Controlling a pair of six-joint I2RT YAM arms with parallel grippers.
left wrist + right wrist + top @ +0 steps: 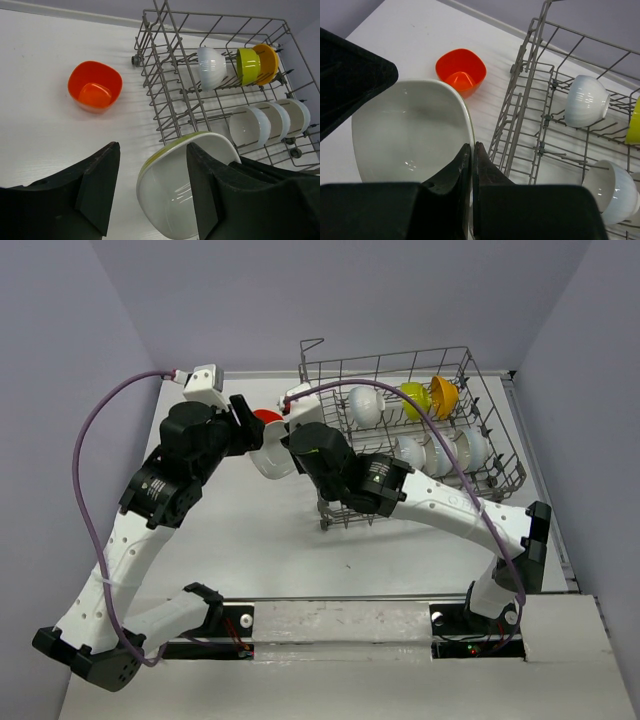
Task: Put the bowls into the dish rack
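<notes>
Starting at the right end effector [471, 150], the rim of a big white bowl [410, 130] is pinched tight between its two fingers. The bowl is held tilted, just outside the wall of the dish rack [159, 65]. The left end effector [152, 150] is partly open, with one finger by the bowl's rim. A red-orange bowl [95, 86] is seen upright on the table [40, 60], apart from the rack. Inside the rack, four white bowls [211, 66], a lime green bowl [247, 65] and an orange-yellow bowl [269, 60] are stood on their sides in two rows.
</notes>
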